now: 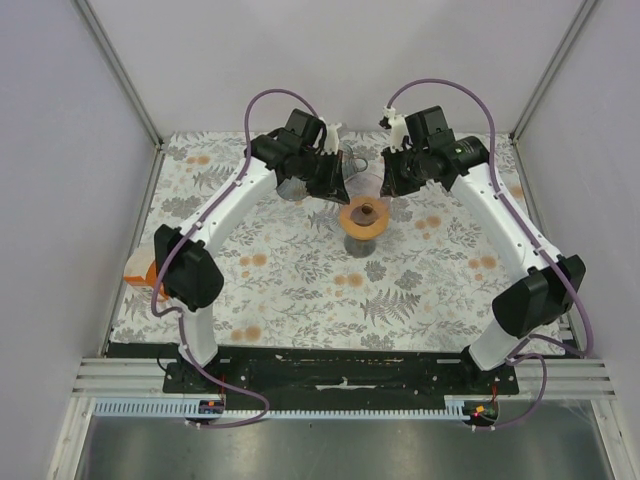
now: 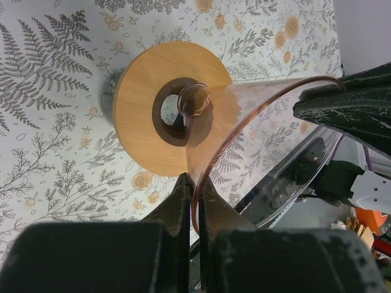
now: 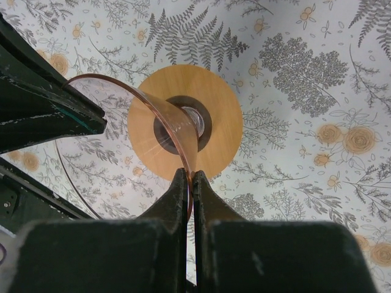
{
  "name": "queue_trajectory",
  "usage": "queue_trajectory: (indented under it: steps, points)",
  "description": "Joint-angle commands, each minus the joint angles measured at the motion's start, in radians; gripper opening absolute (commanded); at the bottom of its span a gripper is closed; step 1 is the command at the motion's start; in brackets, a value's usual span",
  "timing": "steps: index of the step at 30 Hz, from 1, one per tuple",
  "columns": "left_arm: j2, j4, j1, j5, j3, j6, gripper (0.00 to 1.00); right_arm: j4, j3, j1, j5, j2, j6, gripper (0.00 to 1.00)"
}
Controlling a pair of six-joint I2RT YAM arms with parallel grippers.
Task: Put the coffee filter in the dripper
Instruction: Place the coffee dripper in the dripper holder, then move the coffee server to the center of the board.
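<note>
Left gripper (image 2: 195,186), right gripper (image 3: 188,178): jaws pinched onto rim of clear cone (image 2: 256,110). Cone tip held over centre hole of dripper (image 2: 137,104). Cone is the coffee filter; placement judged not yet done.

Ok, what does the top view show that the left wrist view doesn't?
Only top: both whole arms, and an orange packet at the left edge of the table. Only left wrist: the left claw shut on the rim of a clear cone, its tip near the hole of the dripper. Both: cone, dripper, table.
</note>
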Motion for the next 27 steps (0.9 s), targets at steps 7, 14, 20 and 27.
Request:
queue_trajectory:
  steps: [7, 14, 20, 27]
  points:
    - [-0.002, 0.007, -0.005, 0.095, 0.03, 0.039, 0.02, -0.057, 0.033, -0.025, -0.142, 0.099, -0.066, 0.0]
    - [0.005, 0.007, -0.005, 0.115, -0.006, 0.036, 0.02, -0.082, 0.005, -0.028, -0.12, 0.092, -0.068, 0.0]
    - [0.063, 0.007, -0.005, 0.115, -0.003, 0.044, 0.02, -0.079, -0.004, -0.034, -0.129, 0.162, -0.068, 0.0]
    - [0.114, 0.013, 0.001, 0.128, -0.037, 0.045, 0.02, -0.07, -0.013, -0.035, -0.123, 0.244, -0.062, 0.0]
